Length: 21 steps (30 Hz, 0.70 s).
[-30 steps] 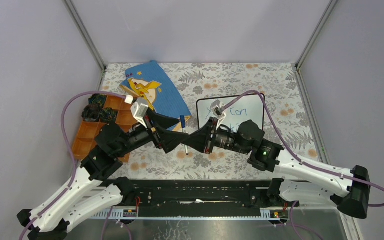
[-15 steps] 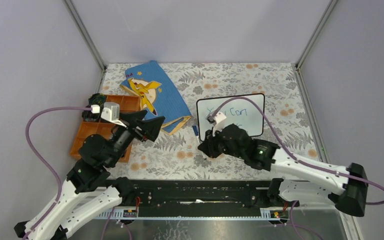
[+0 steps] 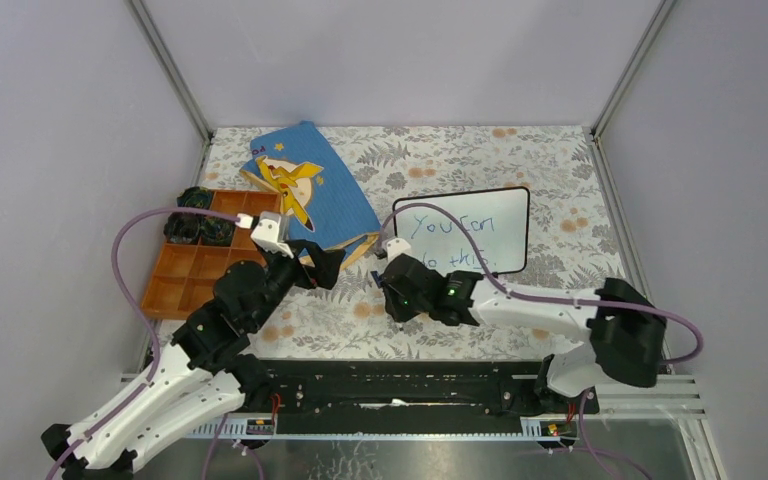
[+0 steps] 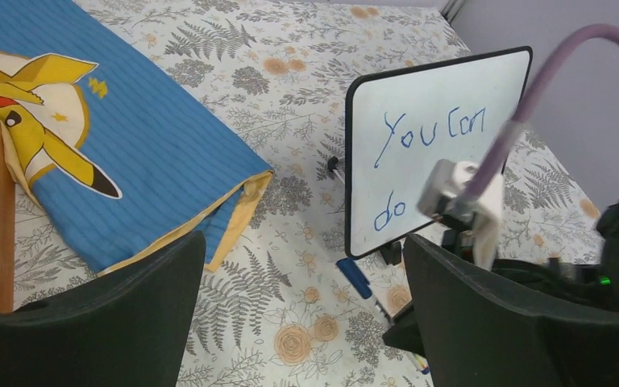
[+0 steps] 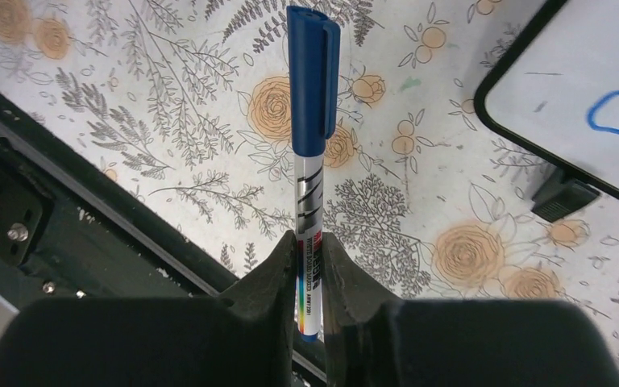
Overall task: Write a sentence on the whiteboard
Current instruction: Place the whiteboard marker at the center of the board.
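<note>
The whiteboard (image 3: 465, 232) stands on little black feet right of centre, with the blue sentence (image 3: 448, 226) "You can / do this" on it. In the left wrist view the whiteboard (image 4: 438, 145) shows "You can" and "do"; the right arm's wrist hides the rest. My right gripper (image 3: 388, 290) is low over the cloth just left of the board, shut on a capped blue marker (image 5: 310, 137) whose cap points away from the fingers. That gripper (image 5: 310, 266) holds the marker's printed barrel. My left gripper (image 4: 302, 306) is open and holds nothing, a little left of the marker (image 4: 361, 280).
A piece of blue fabric with a yellow cartoon figure lies at the back left. An orange compartment tray (image 3: 200, 262) with dark items sits at the left edge. A black rail (image 3: 400, 385) runs along the near edge. A board foot (image 5: 562, 197) stands close to the marker.
The two grippers were together at the marker. The left one drew back left. The right arm swung down and left with the marker, uncovering the words.
</note>
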### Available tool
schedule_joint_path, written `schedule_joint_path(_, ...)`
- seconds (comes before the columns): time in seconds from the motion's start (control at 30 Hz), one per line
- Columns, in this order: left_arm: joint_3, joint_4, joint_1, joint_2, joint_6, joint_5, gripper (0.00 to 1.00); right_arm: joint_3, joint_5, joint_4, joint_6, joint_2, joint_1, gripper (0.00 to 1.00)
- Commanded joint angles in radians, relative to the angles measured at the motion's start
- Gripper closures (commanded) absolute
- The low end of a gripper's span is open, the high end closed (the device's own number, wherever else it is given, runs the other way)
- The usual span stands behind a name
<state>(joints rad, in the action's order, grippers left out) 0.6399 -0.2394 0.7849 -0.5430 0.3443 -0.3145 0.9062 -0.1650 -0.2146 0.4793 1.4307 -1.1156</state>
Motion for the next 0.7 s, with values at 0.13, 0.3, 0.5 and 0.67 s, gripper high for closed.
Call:
schedule_joint_path(0.13, -0.022, 0.068, 0.002, 0.015, -0.039, -0.031, 0.01, 0.115, -0.072, -0.011, 0.029, 0.164, -0.013, 1.0)
schedule_joint_path(0.3, -0.02, 0.063, 0.002, -0.008, -0.044, -0.045, 0.01, 0.128, -0.13, -0.019, 0.096, 0.211, -0.012, 1.0)
schedule_joint_path(0.5, -0.015, 0.055, 0.002, -0.02, -0.044, -0.052, 0.01, 0.157, -0.126, -0.044, 0.129, 0.284, -0.006, 1.0)
schedule_joint_path(0.67, -0.015, 0.048, 0.002, -0.017, -0.044, -0.051, 0.01, 0.151, -0.13, -0.028, 0.131, 0.312, 0.0, 1.0)
